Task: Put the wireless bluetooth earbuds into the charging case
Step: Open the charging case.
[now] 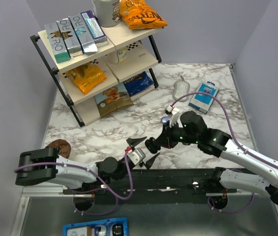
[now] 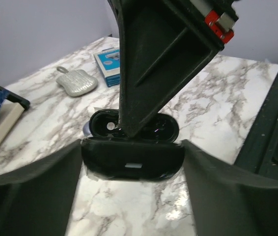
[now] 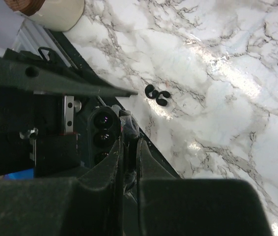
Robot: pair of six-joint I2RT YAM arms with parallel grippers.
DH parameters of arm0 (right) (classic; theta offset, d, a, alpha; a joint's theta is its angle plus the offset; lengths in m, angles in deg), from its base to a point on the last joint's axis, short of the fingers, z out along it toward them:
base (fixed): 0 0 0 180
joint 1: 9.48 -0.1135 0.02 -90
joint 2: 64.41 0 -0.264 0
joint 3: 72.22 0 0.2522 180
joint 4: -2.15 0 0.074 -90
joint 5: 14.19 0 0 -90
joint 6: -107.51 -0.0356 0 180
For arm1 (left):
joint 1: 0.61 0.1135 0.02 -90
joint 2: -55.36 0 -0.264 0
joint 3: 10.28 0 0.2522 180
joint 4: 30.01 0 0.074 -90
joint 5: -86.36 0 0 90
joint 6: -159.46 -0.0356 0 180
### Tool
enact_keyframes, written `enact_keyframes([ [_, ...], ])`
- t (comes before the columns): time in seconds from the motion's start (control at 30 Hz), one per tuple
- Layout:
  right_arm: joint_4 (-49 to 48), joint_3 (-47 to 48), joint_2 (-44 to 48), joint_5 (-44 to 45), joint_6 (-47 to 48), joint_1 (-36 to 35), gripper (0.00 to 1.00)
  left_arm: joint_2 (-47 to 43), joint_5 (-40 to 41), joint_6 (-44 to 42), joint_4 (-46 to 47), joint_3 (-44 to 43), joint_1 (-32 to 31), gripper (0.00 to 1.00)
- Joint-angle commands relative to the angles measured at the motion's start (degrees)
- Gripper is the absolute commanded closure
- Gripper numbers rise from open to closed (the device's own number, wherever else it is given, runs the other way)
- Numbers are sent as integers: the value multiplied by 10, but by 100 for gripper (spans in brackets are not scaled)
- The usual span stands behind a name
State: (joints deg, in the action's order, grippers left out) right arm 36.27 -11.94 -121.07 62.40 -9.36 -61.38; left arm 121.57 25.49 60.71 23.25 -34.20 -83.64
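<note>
The black charging case [image 2: 131, 160] is up in the air with its lid [image 2: 102, 125] open. It sits between my left gripper's [image 2: 131, 147] fingertips, which are clear of its two ends. A finger [image 2: 149, 73] of my right gripper comes down from above into the open case. In the right wrist view my right gripper [image 3: 130, 147] is nearly closed on a thin dark edge, apparently the lid. Two small glossy black pieces [image 3: 157, 95], the earbuds as far as I can tell, lie on the marble just past the grippers. From above, both grippers [image 1: 152, 146] meet at the table's near middle.
A shelf rack [image 1: 99, 59] with snack bags and boxes fills the back left. A grey pouch [image 1: 180, 88] and a blue box [image 1: 204, 96] lie at the back right. A white cup with a brown lid [image 1: 60, 147] stands near the left arm. A blue tray [image 1: 96, 230] sits below the table edge.
</note>
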Motion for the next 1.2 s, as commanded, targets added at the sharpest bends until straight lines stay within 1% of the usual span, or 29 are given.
enact_keyframes([
  [0.0,47,34,24,-15,52,2,99,-15,22,9,-29,-14,-3,1],
  [0.13,62,44,41,-24,67,2,99,-23,43,12,-39,-15,-3,1],
  [0.23,78,53,53,-4,80,2,99,-41,62,38,-73,-21,-3,1],
  [0.3,102,70,52,30,99,2,99,-69,81,85,-160,-34,-3,1],
  [0.33,112,78,51,43,109,1,99,-78,82,119,-208,-60,-2,1],
  [0.37,129,84,47,72,117,1,99,-85,67,144,-331,-83,6,1],
  [0.4,137,95,45,87,137,1,99,-86,64,196,-389,-107,9,1],
  [0.43,143,98,45,100,147,1,99,-85,65,219,-440,-149,12,1],
  [0.47,150,100,44,116,158,2,99,-85,62,238,-514,-164,12,1],
  [0.5,155,103,44,125,177,2,99,-92,52,250,-531,-171,12,1],
  [0.53,158,105,43,131,185,1,99,-102,38,266,-543,-173,13,1],
  [0.57,155,103,46,157,191,2,99,-116,22,267,-531,-167,15,1],
  [0.6,153,100,54,169,200,2,99,-151,-24,267,-520,-155,28,1],
  [0.63,151,98,58,182,203,1,99,-172,-48,256,-496,-118,35,1],
  [0.67,147,96,62,218,203,1,99,-193,-59,257,-434,-93,40,1],
  [0.7,143,94,75,233,206,2,99,-238,-54,262,-405,-67,43,1],
  [0.73,139,90,81,246,208,2,99,-260,-25,271,-380,-16,44,1],
  [0.77,133,87,88,268,209,2,99,-280,0,304,-336,10,47,1],
  [0.8,130,85,95,273,219,2,99,-308,27,341,-348,31,53,1],
  [0.83,126,82,105,269,229,2,99,-318,102,401,-403,27,72,1],
  [0.87,116,76,112,263,236,1,99,-324,113,457,-537,8,86,1],
  [0.9,112,74,117,263,247,1,99,-319,90,479,-575,-13,101,1],
  [0.93,108,73,125,261,249,1,99,-312,69,480,-591,-35,117,1],
  [0.97,105,72,129,243,254,1,99,-306,33,481,-589,-38,121,1],
  [1.03,102,74,132,222,258,1,99,-293,30,501,-560,-42,122,1],
  [1.07,107,76,129,187,263,2,99,-291,14,501,-546,-39,125,1],
  [1.1,108,79,127,169,263,2,99,-292,0,489,-494,-34,126,1],
  [1.17,117,82,117,127,286,2,99,-294,-32,461,-452,-20,128,1],
])
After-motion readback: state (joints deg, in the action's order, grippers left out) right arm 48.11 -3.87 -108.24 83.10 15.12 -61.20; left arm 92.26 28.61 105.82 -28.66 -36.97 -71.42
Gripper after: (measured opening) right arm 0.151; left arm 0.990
